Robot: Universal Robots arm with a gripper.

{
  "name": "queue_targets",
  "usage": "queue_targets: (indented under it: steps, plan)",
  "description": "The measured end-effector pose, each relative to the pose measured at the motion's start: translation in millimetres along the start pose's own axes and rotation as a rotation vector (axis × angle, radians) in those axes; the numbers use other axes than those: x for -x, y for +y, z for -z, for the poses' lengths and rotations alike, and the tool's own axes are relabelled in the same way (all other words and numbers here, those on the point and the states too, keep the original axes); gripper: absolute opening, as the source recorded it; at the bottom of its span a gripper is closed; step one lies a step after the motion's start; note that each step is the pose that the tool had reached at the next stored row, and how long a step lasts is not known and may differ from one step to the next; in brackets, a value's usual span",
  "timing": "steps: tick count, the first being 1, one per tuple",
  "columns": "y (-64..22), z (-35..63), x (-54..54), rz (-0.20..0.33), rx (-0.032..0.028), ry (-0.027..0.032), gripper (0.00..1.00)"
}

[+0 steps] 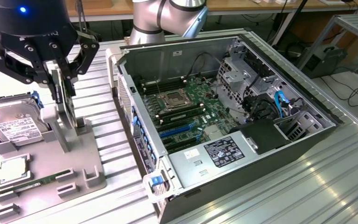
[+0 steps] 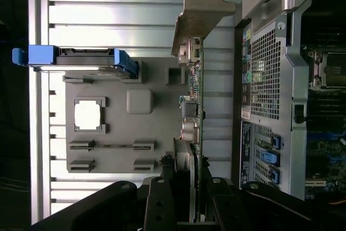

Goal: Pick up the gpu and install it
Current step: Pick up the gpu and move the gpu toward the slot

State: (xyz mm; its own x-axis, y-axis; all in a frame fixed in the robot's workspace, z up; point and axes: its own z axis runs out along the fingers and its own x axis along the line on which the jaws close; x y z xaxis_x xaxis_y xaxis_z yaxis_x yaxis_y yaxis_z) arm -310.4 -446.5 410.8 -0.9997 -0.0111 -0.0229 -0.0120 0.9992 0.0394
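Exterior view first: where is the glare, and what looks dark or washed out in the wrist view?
Exterior view: pale glare patches lie on the ribbed metal table toward that view's right, and a blue light glows above the gripper. Wrist view: the gripper is nearly black against the bright table, while a square part in the grey tray is washed out white.

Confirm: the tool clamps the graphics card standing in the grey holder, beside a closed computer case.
Wrong on the case: the exterior view shows the computer case open, its circuit board exposed. The tool does clamp the graphics card standing in the grey holder.
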Motion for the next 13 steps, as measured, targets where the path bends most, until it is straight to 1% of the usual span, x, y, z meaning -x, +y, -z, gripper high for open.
queue_targets:
  steps: [8,13]
  plan:
    - [0.3,7.3,0.5,0.000,0.0000,0.0007,0.27]
    - [0.6,16.8,0.8,0.000,0.0002,0.0007,0.27]
